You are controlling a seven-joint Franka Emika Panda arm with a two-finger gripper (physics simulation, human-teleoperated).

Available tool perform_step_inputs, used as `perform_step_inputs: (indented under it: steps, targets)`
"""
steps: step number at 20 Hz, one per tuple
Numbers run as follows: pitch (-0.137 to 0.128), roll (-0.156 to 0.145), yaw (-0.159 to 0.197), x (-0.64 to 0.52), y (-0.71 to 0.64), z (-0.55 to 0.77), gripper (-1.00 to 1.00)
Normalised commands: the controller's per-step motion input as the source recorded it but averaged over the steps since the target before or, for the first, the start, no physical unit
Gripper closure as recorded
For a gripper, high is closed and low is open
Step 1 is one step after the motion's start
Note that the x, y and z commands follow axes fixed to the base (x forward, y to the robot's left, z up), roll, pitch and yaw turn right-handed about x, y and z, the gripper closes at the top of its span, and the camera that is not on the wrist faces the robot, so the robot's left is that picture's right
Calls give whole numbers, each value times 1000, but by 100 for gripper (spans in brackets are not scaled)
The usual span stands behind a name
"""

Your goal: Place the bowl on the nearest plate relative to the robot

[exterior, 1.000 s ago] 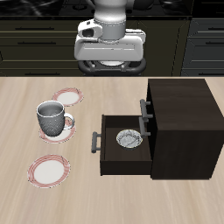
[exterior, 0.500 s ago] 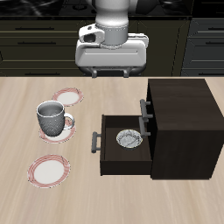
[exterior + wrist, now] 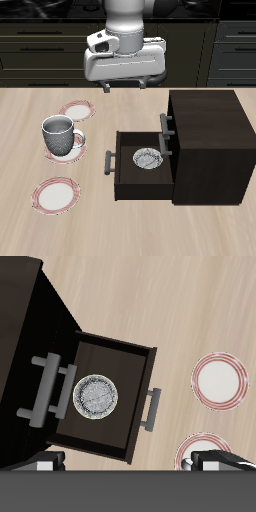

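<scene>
A wooden table [image 3: 100, 225] is seen. The bowl [image 3: 147, 158] is kept inside the pulled-out drawer [image 3: 140, 184]. The plate [image 3: 76, 109] at ten o'clock of the bowl is bare, ready for it. The claw [image 3: 126, 84] is held high, holding nothing; it is open.

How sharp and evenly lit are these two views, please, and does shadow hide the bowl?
Exterior view: sharp, flat lighting, no glare; the bowl sits in the shaded open drawer, still readable. Wrist view: equally sharp, bowl clear, plate bright.

The bowl [image 3: 147, 158] sits in the open drawer [image 3: 140, 168] of the cabinet [image 3: 207, 145]; beside it, the mug [image 3: 59, 134] stands between two plates [image 3: 76, 109] [image 3: 57, 194], one farther back, one near the tabletop's front edge.
</scene>
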Motion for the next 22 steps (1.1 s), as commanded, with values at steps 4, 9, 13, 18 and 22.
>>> perform_step_inputs:
  steps: [4, 9, 13, 18, 22]
  targets:
    - [-89, 19, 316, 143, -54, 60, -100]
    - [-55, 10, 270, 38, 33, 1, -100]
    - [-30, 88, 291, 71, 101, -176, -100]
    - [-3, 40, 227, 13, 91, -159, -100]
    - [-29, 82, 566, 66, 70, -267, -100]
